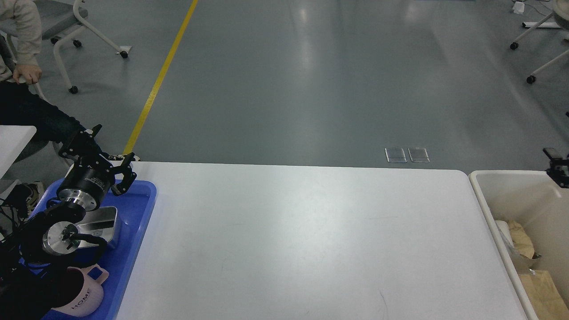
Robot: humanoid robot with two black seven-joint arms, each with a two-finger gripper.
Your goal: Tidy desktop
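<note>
The white desktop (302, 231) fills the middle of the head view and its surface is bare. My left gripper (114, 141) is open and empty, raised over the far end of a blue tray (135, 218) at the desktop's left edge. In the tray lie a shiny metal box (101, 222) and a pink mug marked HOME (86, 295), partly hidden by my left arm. Only a small black piece of my right gripper (558, 168) shows at the right edge, above a beige bin (482, 195). Its fingers cannot be told apart.
The beige bin holds crumpled paper and foil rubbish (522, 246). A seated person (26, 111) and a wheeled chair (66, 26) are at the far left, beside a second small white table (13, 138). More chair legs (538, 66) stand at the far right.
</note>
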